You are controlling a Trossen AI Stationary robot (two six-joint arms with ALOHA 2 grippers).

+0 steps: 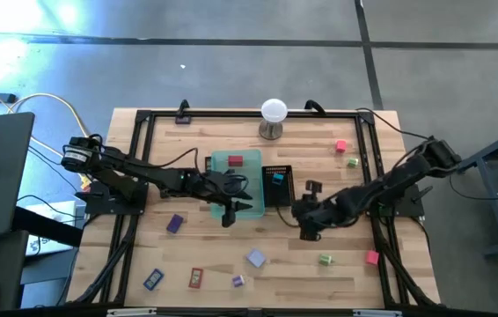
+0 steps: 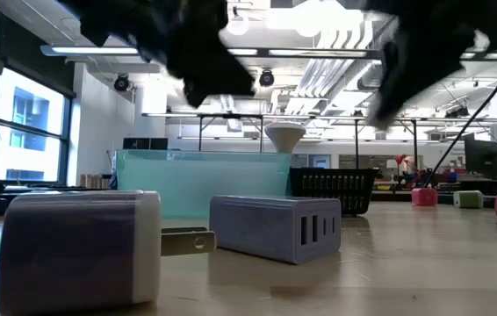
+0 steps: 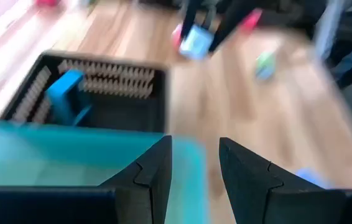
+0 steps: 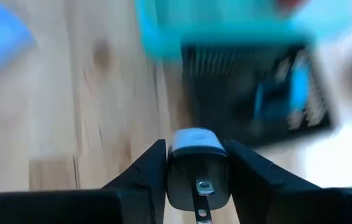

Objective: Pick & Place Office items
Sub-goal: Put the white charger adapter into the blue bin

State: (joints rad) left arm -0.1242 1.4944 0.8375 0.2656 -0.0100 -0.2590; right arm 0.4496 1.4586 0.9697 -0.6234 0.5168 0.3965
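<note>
My right pincer [image 4: 196,180]: clamped on a small charger [image 4: 196,163]; carry step; next, pass it to the left pincer; left pincer [image 3: 194,171] narrow, empty.

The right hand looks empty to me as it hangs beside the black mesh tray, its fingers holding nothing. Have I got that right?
Not quite. The right hand is near the black mesh tray, but it is not empty: the right wrist view shows its fingers closed on a small light-coloured plug adapter, metal prong showing. The left wrist view shows the same block held in that hand.
</note>
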